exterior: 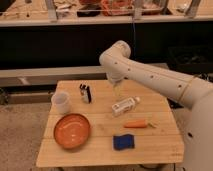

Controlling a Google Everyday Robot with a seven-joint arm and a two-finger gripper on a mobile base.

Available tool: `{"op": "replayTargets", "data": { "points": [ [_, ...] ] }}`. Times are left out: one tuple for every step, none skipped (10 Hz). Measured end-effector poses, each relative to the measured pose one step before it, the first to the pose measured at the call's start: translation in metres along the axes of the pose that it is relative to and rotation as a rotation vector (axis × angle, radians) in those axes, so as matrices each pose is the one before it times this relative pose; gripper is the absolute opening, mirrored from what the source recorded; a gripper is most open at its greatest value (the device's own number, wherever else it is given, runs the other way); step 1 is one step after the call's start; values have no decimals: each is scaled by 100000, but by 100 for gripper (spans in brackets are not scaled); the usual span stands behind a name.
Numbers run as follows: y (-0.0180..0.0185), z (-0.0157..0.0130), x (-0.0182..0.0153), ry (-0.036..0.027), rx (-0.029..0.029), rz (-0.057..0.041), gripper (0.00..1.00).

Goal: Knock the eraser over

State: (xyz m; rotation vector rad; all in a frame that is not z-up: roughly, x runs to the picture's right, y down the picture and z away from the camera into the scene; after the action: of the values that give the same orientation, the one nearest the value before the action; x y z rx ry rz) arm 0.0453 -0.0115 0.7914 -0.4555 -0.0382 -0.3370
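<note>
Gripper hangs above table rear, rt of eraser, near bottle. Arm base cut off at rt edge. Table legs cut off at bottom. Bottle label illegible.

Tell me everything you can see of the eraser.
The eraser is a small black block with white stripes on its face. It stands upright on the wooden table, toward the back left, right of the white cup and shorter than it. Only the table touches it. The gripper hangs to its right, apart from it.
</note>
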Motion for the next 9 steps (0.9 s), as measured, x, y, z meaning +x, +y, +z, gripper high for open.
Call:
{"op": "replayTargets", "data": {
  "points": [
    [-459, 90, -277, -81, 385, -917, 80],
    [-50, 65, 168, 416, -207, -247, 80],
    [-450, 123, -271, 374, 385, -888, 80],
    [-815, 182, -1118, -611, 214, -1648, 80],
    [-502, 120, -620, -374, 385, -1175, 80],
    [-48, 178, 115, 117, -114, -587, 80],
    [-351, 258, -340, -154, 134, -1217, 80],
    [-410, 268, -502, -526, 419, -1346, 80],
    [-506, 240, -684, -466, 428, -1161, 80]
  ]
}}
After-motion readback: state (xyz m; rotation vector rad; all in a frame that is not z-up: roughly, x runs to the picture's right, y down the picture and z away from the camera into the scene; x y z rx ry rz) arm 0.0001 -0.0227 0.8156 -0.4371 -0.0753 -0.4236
